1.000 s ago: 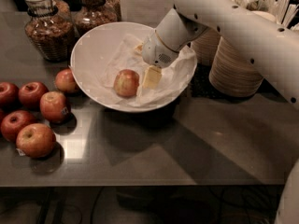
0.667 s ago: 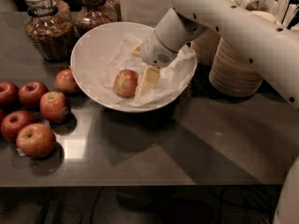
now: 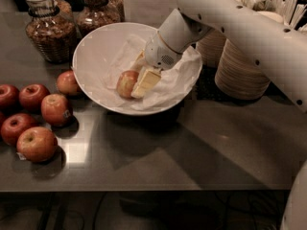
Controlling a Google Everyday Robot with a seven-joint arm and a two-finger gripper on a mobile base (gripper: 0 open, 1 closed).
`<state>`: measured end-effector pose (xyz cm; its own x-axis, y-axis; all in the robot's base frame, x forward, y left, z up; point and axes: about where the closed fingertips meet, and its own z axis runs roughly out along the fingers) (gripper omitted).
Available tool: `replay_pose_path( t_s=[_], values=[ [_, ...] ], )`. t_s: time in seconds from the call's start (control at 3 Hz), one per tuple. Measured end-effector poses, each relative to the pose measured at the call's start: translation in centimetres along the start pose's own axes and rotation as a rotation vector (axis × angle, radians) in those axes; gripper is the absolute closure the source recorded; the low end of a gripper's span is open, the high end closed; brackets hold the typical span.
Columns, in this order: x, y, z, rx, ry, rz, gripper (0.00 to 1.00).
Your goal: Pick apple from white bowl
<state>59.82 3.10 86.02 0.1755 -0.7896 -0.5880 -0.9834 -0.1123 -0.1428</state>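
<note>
Gripper (image 3: 139, 77) sitting inside white bowl (image 3: 96, 56), fingers (image 3: 147, 81) spread apart; apple (image 3: 124, 83) lying just left, touching nearer finger, on crumpled paper (image 3: 175, 80).

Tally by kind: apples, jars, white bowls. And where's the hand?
apple in the white bowl: 1
loose apples outside it: 6
glass jars: 2
white bowl: 1
Total: 10
The hand is inside the bowl, right by the apple.

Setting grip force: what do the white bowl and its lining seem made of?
The wide white bowl looks like glazed ceramic or hard plastic: smooth sheen. Its crumpled white lining looks like thin paper, creased. The gripper sits inside, beside the red-yellow apple.
</note>
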Motion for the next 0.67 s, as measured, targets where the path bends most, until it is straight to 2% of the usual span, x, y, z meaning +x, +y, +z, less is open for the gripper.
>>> replay_pose_path(
  t_s=[0.67],
  values=[
    [-0.01, 0.01, -0.01, 0.000, 0.000, 0.000, 0.93]
  ],
)
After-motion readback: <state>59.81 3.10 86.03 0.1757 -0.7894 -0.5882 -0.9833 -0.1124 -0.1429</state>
